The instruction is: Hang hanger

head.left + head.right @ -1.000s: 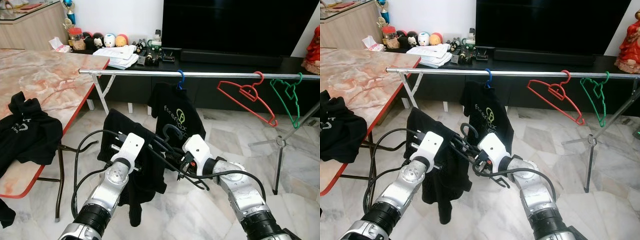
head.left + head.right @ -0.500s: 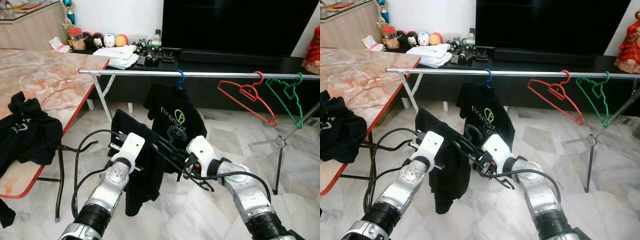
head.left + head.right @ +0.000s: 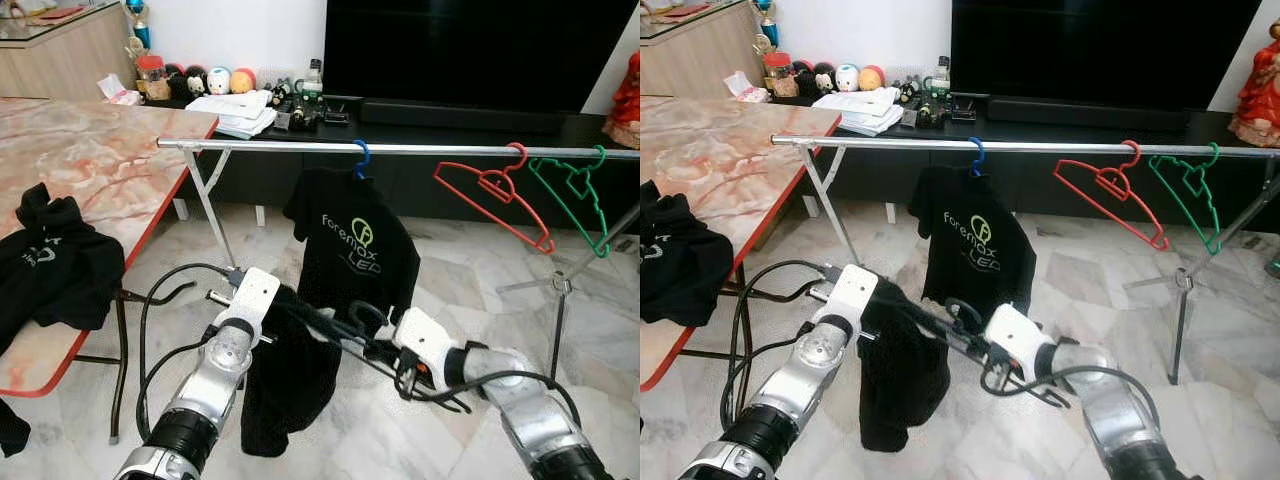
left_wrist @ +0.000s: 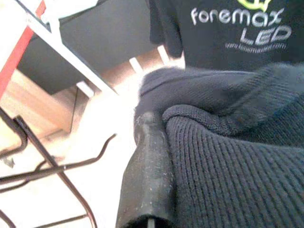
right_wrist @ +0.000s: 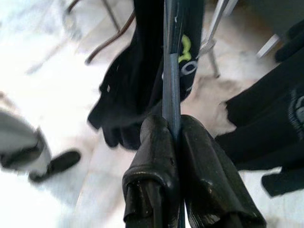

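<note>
Hanger (image 5: 171,71) with the dark garment (image 3: 290,385) on it is down low between the two arms, well below the rail (image 3: 400,149), so there's a fair lift to go yet. Right hand (image 3: 385,335) has its fingers (image 5: 152,156) pressed together on the thin bar of the hanger, you can see it pinched between the pads in the right wrist view. Left hand (image 3: 285,305) is buried in the knit fabric at the other end; one finger (image 4: 147,175) sits right against the cloth, but I honestly can't tell if it's pinching or spread. If I were doing this I'd hold the garment with the left hand and draw the hanger out of it with the right, tip the hook (image 3: 362,315) up and aim for the bare stretch of rail between the black logo tee (image 3: 352,250) on its blue hook and the red hanger (image 3: 495,195). Watch the cables (image 3: 160,310) dangling off the left arm, they could snag the cloth.
</note>
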Controlling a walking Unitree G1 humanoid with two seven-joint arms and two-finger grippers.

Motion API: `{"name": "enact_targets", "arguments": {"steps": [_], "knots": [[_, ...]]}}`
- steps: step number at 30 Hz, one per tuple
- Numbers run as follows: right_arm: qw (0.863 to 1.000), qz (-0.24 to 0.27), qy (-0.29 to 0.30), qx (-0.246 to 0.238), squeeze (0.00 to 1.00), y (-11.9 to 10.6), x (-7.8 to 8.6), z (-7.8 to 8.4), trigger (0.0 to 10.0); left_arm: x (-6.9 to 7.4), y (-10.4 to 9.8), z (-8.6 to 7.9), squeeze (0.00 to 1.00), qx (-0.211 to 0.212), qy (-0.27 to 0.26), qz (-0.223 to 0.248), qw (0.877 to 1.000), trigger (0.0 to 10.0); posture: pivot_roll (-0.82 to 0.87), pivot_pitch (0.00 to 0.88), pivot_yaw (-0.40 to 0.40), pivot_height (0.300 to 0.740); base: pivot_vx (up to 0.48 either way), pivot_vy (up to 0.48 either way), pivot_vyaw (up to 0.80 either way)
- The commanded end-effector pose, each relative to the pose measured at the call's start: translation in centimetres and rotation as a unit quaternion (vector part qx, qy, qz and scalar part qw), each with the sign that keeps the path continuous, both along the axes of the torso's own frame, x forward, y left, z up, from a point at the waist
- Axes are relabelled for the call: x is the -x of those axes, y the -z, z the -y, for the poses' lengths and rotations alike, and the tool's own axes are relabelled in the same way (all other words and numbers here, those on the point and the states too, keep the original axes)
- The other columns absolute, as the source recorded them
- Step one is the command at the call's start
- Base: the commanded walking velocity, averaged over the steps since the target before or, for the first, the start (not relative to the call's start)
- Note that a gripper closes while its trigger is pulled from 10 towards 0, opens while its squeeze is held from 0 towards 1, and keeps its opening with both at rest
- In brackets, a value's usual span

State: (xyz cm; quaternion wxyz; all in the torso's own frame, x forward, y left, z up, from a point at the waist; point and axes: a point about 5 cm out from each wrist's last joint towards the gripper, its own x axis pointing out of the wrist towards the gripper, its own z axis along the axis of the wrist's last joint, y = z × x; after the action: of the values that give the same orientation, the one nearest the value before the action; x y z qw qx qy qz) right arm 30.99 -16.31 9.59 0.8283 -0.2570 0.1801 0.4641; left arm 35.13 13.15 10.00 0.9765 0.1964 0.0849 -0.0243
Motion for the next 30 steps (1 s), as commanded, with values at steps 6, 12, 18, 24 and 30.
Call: {"name": "enact_targets", "arguments": {"steps": [6, 12, 18, 24, 30], "knots": [[0.999, -0.013, -0.042, 0.026, 0.0, 0.0, 1.2, 0.9, 0.0, -0.3, -0.5, -0.5, 0.0, -0.004, -0.02, 0.008, 1.0, 0.0, 0.03, 0.08, -0.008, 0.74, 0.0, 0.0, 0.0], [0.994, -0.047, -0.073, 0.059, 0.0, 0.8, 2.5, 2.1, 0.0, -0.4, -0.4, -0.9, 0.0, -0.007, -0.033, 0.005, 0.999, 0.0, 0.03, 0.077, -0.007, 0.74, 0.0, 0.0, 0.0], [0.993, -0.074, -0.012, 0.092, 0.0, 3.1, 2.8, 4.3, 0.0, -0.1, 0.5, -1.4, 0.0, -0.024, -0.037, -0.005, 0.999, 0.0, 0.02, 0.073, -0.01, 0.74, 0.0, 0.0, 0.0], [0.988, -0.098, 0.103, 0.056, 0.0, 6.0, 3.5, 4.9, 0.0, 0.4, 0.7, -2.4, 0.0, -0.015, -0.048, 0.005, 0.999, 0.0, 0.03, 0.077, -0.003, 0.74, 0.0, 0.0, 0.0], [0.947, -0.1, 0.306, -0.006, 0.0, 9.9, 3.8, 4.5, 10.0, 1.1, -1.3, -0.8, 0.0, 0.084, 0.042, 0.062, 0.994, 10.0, 0.03, 0.081, 0.007, 0.74, 0.0, 0.0, 0.0]]}}
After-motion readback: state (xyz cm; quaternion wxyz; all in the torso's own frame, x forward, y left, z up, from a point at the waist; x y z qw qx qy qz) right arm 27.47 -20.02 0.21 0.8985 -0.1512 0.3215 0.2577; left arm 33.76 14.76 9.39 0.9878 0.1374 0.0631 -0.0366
